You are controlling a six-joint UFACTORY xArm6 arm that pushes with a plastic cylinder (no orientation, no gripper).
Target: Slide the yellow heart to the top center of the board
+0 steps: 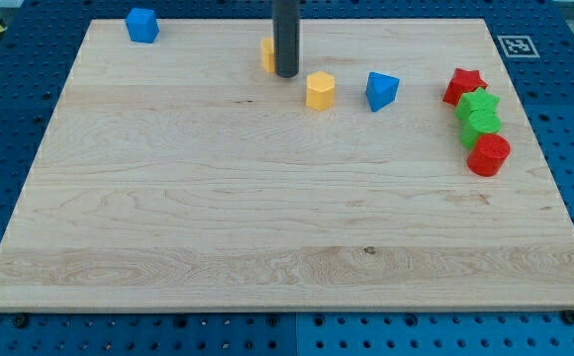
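A yellow block [266, 53], mostly hidden behind my rod so its shape cannot be made out, sits near the top center of the wooden board [267, 218]. My tip [286, 74] touches its right side. A yellow hexagonal block [320, 90] lies just right of and below my tip, apart from it. A blue triangular block [381, 90] lies further to the right.
A blue cube [142, 25] sits at the top left. At the right edge a red star [463, 85], a green star [479, 103], a green round block [483, 125] and a red cylinder [488, 155] form a tight column.
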